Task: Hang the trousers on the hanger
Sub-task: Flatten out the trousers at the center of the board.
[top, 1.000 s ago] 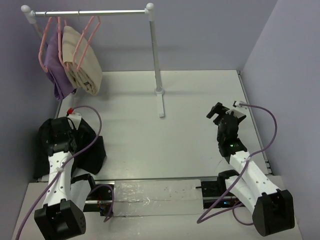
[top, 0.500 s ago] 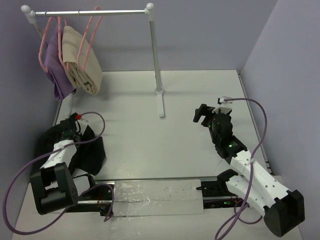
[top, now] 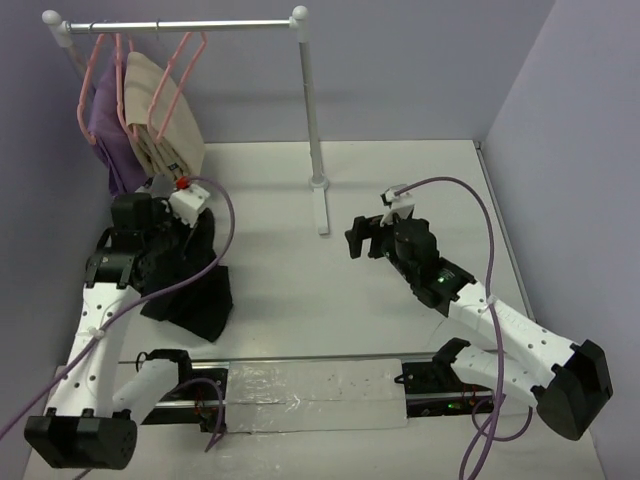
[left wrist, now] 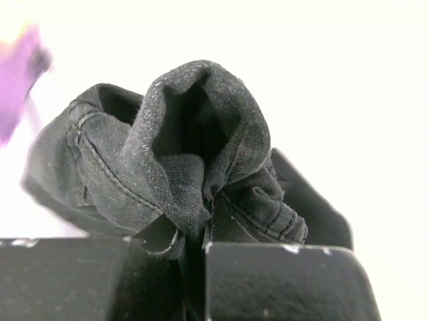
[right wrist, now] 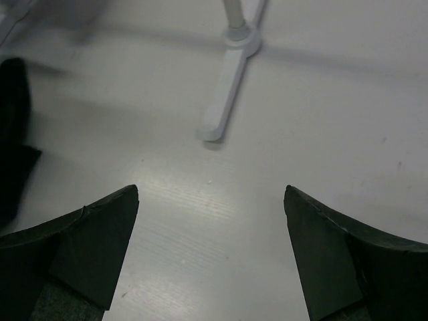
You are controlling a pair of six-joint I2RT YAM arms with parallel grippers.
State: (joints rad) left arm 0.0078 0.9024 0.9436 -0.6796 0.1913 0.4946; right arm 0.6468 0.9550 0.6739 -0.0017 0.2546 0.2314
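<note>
the grasp is made, but the hanging is all left to do. the left gripper (left wrist: 197, 267) has its fingers clenched on a bunched fold of the trousers (left wrist: 194, 154). seen from above, the black cloth hangs from that grip at about 9 o'clock on the counter (top: 290, 300), with its lower end resting on the surface. the right gripper (right wrist: 208, 194) is released, its fingers spread wide over bare counter and holding nothing. it sits near the middle, pointing toward 9 o'clock at the trousers.

the hanger (top: 172, 85) hangs on the rail (top: 180, 24) at about 11 o'clock, next to the beige garment (top: 165, 125) and the purple garment (top: 105, 130). whether its bar is bare cannot be told from here. the trousers are near it but not touching.

what remains, by my reading: raise the cloth clear, likely let the right fingers take a second hold to spread it, then feed it over the hanger's bar and let go.
</note>
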